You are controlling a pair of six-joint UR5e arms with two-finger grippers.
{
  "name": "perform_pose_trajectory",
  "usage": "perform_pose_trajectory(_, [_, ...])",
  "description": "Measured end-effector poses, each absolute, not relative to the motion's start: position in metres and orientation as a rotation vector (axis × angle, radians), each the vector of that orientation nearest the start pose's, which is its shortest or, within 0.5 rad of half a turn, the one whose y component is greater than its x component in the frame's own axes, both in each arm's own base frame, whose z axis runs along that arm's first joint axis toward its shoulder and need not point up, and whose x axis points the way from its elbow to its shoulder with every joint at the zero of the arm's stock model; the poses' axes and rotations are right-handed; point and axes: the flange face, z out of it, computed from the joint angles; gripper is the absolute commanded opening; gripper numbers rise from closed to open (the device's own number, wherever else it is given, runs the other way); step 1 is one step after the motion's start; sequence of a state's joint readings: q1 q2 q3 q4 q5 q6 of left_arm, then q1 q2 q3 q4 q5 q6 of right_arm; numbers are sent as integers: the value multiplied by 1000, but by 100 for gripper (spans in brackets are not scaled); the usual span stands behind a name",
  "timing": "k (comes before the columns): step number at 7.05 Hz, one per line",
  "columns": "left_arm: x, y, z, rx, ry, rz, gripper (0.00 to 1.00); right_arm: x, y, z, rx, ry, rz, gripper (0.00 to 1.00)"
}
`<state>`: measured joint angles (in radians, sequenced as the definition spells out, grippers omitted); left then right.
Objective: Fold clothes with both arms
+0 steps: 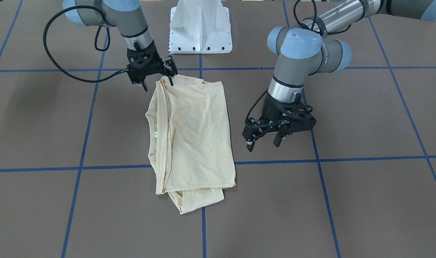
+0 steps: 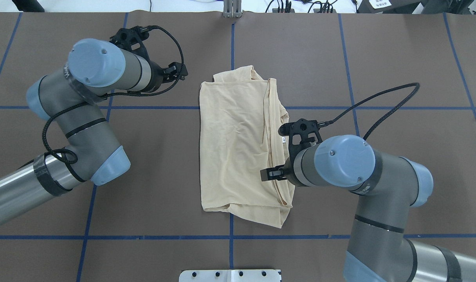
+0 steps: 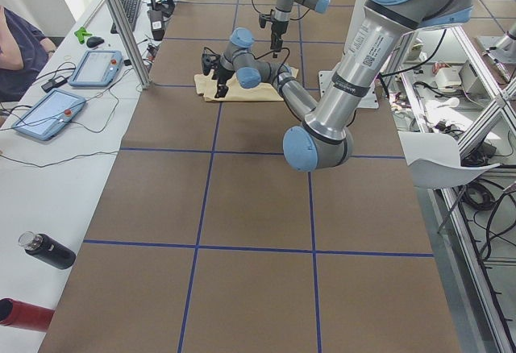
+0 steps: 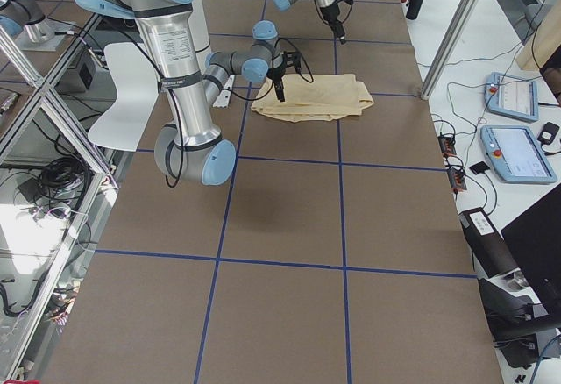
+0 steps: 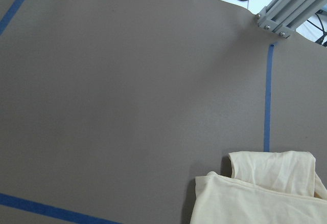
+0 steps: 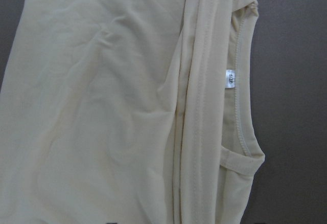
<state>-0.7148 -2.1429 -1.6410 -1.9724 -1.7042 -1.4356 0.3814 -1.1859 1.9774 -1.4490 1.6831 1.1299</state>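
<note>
1. The shirt (image 1: pixel 198 132) lies flat in the middle of the desk (image 1: pixel 347 204). It is folded into a rough long rectangle of thin, soft, pale cream knit, with faint creases across the top layer.
2. Look at the long edge on the robot's right: layers stack up there. The curved, ribbed collar (image 6: pixel 240 127) gapes sideways, and a small white neck label (image 6: pixel 230 79) sits just inside it.
3. The opposite long edge is one smooth fold.
4. At the end away from the robot, a lower layer sticks out past the top one as a slanted, slack flap.
5. The desk is a matte brown sheet ruled into big squares by blue tape lines (image 1: pixel 365 158). Two of those lines cross underneath the shirt.
6. The right end effector (image 1: pixel 159 85) is black and angular, its fingers spread apart with nothing between them. It hangs at the shirt's corner nearest the robot. One fingertip (image 1: pixel 172 82) is right at the cloth edge, and I cannot tell whether it touches.
7. The left end effector (image 1: pixel 263 145) also has its fingers apart and holds nothing. It hangs over bare desk just beside the smooth folded edge, clear of the cloth.
8. The right arm (image 1: pixel 124 18) and the left arm (image 1: pixel 304 46) are grey and silver tubes with glossy light blue caps. Black ribbed cables loop off both wrists.
9. A white metal base (image 1: pixel 200 28) stands at the robot's edge of the desk.
</note>
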Motion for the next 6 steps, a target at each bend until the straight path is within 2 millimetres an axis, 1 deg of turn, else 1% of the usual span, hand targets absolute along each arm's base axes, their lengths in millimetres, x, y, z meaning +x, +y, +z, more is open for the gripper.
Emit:
perform_pose_trajectory(2, [430,-532,255,319,1004,-456,100,-505,-309,269,313,-837,-220,65])
perform_pose_trajectory(4, [432,-532,259,315,999,-455,100,-518,-298,278,326,-809,-276,51])
perform_pose_trajectory(6, [434,-531,261,311,998,-454,100,-525,-292,285,331,-793,-313,43])
